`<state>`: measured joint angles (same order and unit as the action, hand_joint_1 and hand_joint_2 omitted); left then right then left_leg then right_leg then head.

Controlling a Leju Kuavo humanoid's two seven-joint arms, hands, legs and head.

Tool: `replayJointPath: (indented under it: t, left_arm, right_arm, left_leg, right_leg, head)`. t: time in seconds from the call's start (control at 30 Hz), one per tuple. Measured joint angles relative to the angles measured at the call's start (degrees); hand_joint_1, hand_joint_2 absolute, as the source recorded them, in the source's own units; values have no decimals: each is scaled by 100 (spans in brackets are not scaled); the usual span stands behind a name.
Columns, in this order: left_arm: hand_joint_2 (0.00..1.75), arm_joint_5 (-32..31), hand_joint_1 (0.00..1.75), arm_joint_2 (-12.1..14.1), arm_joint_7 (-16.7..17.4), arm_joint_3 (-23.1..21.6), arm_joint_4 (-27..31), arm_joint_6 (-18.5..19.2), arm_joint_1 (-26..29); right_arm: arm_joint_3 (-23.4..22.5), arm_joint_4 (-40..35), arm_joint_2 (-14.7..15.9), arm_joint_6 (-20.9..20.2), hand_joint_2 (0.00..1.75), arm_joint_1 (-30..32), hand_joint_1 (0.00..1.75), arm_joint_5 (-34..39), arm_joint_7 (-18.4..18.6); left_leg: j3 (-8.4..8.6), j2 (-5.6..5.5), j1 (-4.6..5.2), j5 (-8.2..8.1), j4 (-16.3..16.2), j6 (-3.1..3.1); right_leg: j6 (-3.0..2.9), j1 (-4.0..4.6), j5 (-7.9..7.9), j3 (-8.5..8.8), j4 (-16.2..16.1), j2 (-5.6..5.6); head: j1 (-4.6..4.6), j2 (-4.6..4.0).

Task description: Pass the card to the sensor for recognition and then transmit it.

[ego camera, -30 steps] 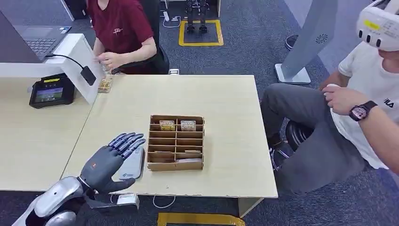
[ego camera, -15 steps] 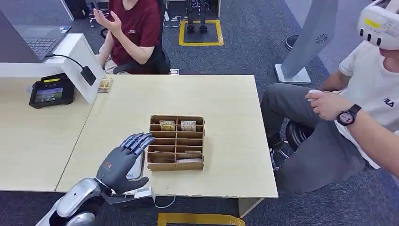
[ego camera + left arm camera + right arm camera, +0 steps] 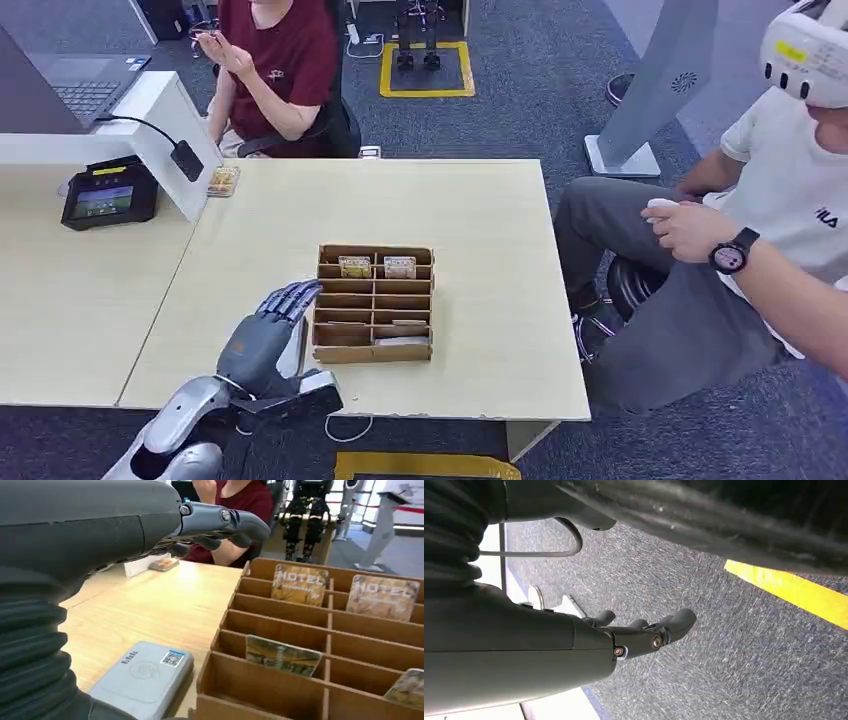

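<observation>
I see my left hand over the pale wooden table, right beside the cardboard card box. Its fingers are stretched out and apart, and it holds nothing. Under the hand, just beside the box, lies a flat grey card reader. Two hotel cards stand in the far row of the box, and more cards lie in the rows near the hand. Far from the box, at the table's back corner, another small card lies by a white stand. My right hand hangs over grey carpet, well away from the box, fingers loosely spread with nothing in it.
</observation>
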<state>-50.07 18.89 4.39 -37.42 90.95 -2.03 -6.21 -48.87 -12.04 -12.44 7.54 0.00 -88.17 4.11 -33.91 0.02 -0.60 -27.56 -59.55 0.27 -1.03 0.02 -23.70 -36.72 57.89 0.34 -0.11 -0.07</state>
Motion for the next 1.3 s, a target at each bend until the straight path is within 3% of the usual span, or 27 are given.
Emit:
replayJointPath:
  t: [0.4, 0.63, 1.3]
  left_arm:
    - [175, -201, 0, -164, -29, 59, -203, -72, 45]
    - [175, -796, 0, -367, -129, 59, -206, -343, 61]
    - [175, -1742, 0, -949, 206, 37, -744, -719, -21]
  right_arm:
    - [0, 0, 0, 0, 175, -1, 0, -70, 11]
    - [0, 0, -4, -2, 175, -3, 0, -87, 17]
    - [13, 0, -17, -20, 175, -17, 0, -184, 72]
  left_leg:
    - [-1, -1, 1, 0, -1, 0]
    - [-2, -1, 1, -1, -1, 1]
    - [-1, 0, 1, -3, -1, 5]
  right_leg:
    - [0, -1, 0, 1, 0, -2]
    - [1, -1, 0, 0, -1, -3]
    - [1, -1, 0, 1, -1, -3]
  head:
    - [2, 0]
    - [2, 0]
    - [2, 0]
